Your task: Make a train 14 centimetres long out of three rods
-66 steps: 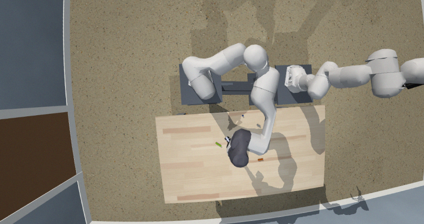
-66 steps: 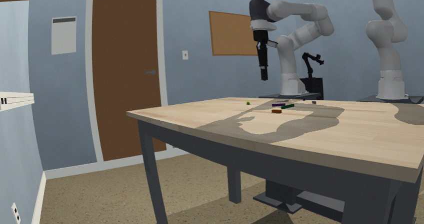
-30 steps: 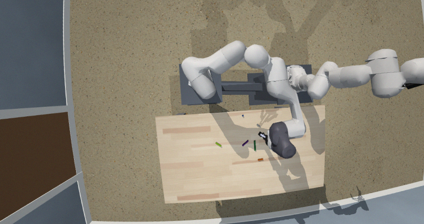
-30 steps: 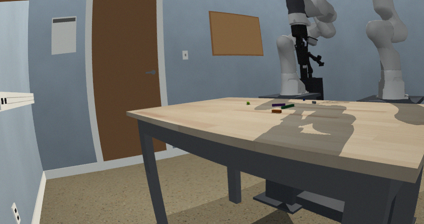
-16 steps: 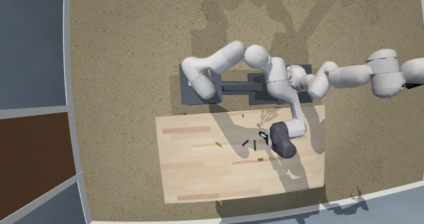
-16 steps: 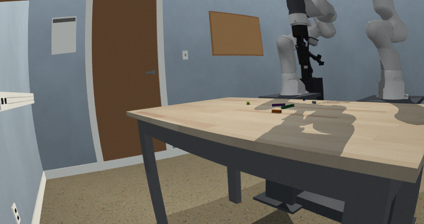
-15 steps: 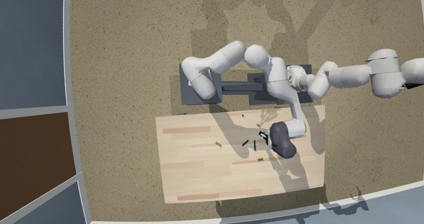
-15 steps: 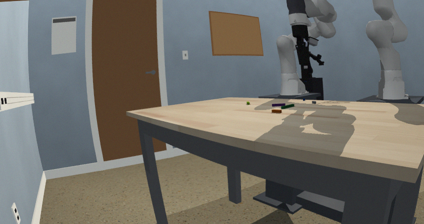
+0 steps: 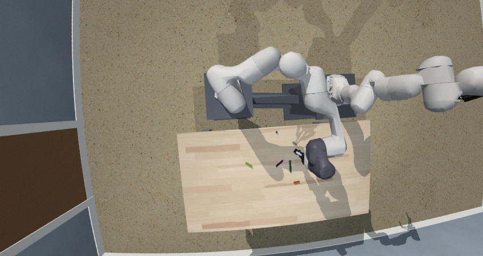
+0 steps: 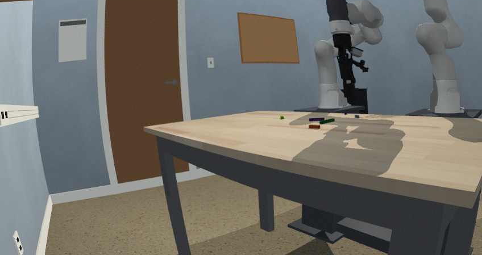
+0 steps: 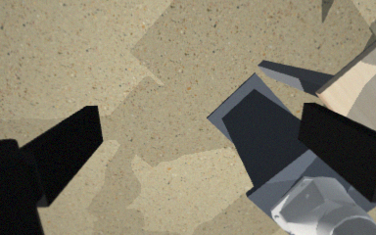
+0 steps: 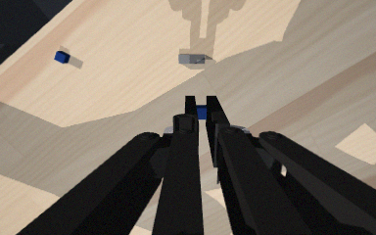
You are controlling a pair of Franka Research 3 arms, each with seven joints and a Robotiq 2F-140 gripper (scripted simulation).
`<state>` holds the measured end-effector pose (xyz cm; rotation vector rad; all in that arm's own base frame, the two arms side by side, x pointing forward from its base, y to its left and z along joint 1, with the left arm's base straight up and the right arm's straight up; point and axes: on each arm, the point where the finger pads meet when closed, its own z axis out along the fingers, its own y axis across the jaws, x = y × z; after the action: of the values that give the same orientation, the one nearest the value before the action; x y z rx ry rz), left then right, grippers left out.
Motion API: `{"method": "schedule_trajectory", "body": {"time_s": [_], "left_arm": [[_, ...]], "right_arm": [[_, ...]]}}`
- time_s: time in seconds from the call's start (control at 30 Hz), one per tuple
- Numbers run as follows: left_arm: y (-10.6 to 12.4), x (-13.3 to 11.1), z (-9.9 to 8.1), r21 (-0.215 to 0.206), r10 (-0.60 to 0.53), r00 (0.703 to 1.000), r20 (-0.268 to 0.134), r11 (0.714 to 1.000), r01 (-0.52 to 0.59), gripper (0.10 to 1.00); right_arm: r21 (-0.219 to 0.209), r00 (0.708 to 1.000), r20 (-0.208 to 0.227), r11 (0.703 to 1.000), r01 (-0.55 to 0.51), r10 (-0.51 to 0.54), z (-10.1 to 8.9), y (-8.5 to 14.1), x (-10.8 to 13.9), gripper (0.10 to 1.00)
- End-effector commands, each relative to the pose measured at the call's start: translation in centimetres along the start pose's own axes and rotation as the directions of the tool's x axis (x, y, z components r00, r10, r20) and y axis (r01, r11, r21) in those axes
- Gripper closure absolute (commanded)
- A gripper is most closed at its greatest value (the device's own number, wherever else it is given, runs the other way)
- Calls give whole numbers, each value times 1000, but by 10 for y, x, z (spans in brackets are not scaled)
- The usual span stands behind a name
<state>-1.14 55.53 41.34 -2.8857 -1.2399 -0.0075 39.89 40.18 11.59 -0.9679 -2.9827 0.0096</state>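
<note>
My right gripper (image 12: 200, 111) (image 9: 296, 151) is shut on a blue rod (image 12: 202, 113) and holds it above the table, near the grey rod (image 9: 294, 142) (image 10: 356, 116) (image 12: 190, 59). A second blue rod (image 9: 276, 131) (image 10: 345, 113) (image 12: 62, 57) lies near the table's arm-side edge. The green rod (image 9: 290, 166) (image 10: 326, 121) and purple rod (image 9: 279, 163) (image 10: 316, 119) lie close, apart and at an angle. The orange rod (image 9: 296, 182) (image 10: 314, 126) and lime rod (image 9: 249, 165) (image 10: 281, 117) lie separately. My left gripper (image 11: 200, 122) is open and empty, away from the table.
The wooden table (image 9: 216, 202) (image 10: 219, 130) carries all the loose rods. The left wrist view shows floor, a dark pedestal (image 11: 236, 107) and a corner of the table. Arm shadows fall across the green and purple rods' area.
</note>
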Motion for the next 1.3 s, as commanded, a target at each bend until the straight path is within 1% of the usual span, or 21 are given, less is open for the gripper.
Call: {"method": "schedule_trajectory", "body": {"time_s": [0.0, 0.23, 0.4, 0.47, 0.67, 1.27], "left_arm": [[0, -2, 0, 1, 3, 1000, 5, 1000, -3, 98], [0, -2, 0, 1, 3, 1000, 5, 1000, -3, 98], [0, -2, 0, 1, 3, 1000, 5, 1000, -3, 98], [0, -2, 0, 1, 3, 1000, 5, 1000, -3, 98], [0, -2, 0, 1, 3, 1000, 5, 1000, -3, 98], [0, -2, 0, 1, 3, 1000, 5, 1000, -3, 98]], "right_arm": [[-8, 1000, 4, 1000, -2, 2, 10, 2, -2, 974], [-8, 1000, 4, 1000, -2, 2, 42, 3, -3, 974], [-8, 1000, 4, 1000, -2, 2, 58, 3, -3, 974], [-8, 1000, 4, 1000, -2, 2, 58, 3, -3, 974], [-8, 1000, 4, 1000, -2, 2, 67, 4, -3, 974], [-8, 1000, 4, 1000, -2, 2, 68, 4, -3, 974]]}}
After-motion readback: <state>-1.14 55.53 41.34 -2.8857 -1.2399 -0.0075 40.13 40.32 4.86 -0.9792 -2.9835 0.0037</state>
